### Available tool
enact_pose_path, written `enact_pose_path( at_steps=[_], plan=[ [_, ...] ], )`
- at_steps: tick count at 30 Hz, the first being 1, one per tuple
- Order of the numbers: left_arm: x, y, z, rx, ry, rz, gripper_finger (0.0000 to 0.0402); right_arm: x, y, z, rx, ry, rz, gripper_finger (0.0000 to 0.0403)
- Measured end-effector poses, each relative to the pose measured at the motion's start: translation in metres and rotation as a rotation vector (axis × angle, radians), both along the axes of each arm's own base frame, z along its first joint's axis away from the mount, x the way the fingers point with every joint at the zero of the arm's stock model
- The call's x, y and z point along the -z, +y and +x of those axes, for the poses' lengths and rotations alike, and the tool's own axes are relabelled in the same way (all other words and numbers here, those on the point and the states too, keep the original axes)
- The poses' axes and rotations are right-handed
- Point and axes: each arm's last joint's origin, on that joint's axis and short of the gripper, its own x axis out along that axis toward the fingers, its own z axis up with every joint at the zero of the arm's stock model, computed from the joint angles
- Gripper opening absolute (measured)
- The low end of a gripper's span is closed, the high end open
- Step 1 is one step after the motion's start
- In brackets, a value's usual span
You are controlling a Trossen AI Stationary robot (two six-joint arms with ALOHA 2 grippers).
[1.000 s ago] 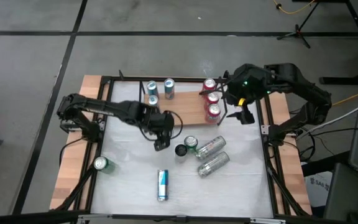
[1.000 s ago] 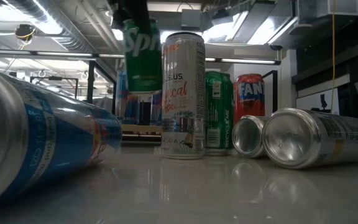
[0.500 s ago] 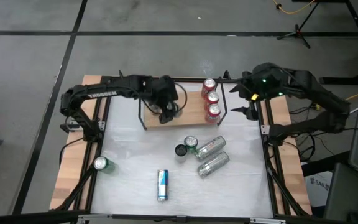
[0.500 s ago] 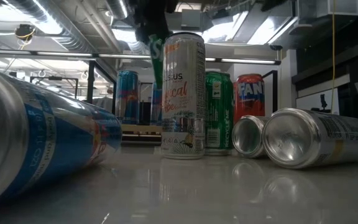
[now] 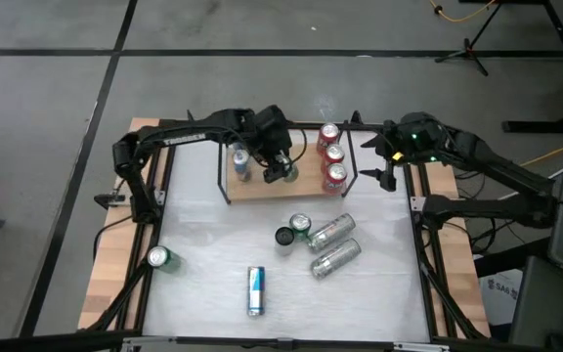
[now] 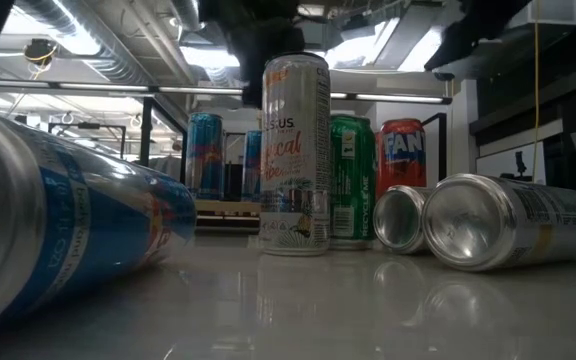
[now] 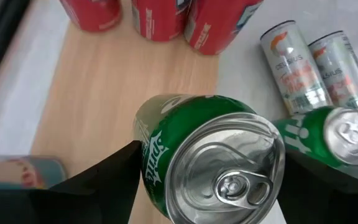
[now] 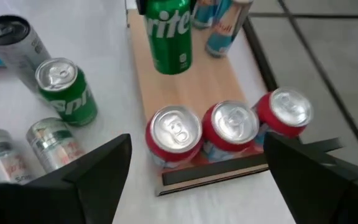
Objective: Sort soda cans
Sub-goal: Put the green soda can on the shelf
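The high view is looking down at a slant on the whole desk from well above. The low view is sitting at desk height, facing level across it, very near a fallen blue can. Each wrist view is looking down past its own arm, close over the wooden board; both are sharing the three red cans.

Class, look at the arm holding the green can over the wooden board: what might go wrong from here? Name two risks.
1. The left gripper holds the green can above the board, between the blue cans and the red cans; lowering it off-line might knock one over.
2. Released before it sits flat, the can might tip and roll off the board.
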Motion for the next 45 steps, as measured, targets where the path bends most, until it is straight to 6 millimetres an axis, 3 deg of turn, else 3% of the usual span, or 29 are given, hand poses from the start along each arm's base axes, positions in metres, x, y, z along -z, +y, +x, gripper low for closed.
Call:
enact_pose_path(
  at_steps=[7, 45],
  plan=[
    [0.022, 0.004, 0.01, 0.001, 0.058, -0.028, 0.0291, 0.008, -0.004, 0.003, -0.008, -0.016, 0.015, 0.0356],
    [0.03, -0.006, 0.018, -0.001, 0.098, 0.013, 0.0307, 0.008, -0.004, 0.003, -0.015, -0.017, 0.021, 0.0356]
  ],
)
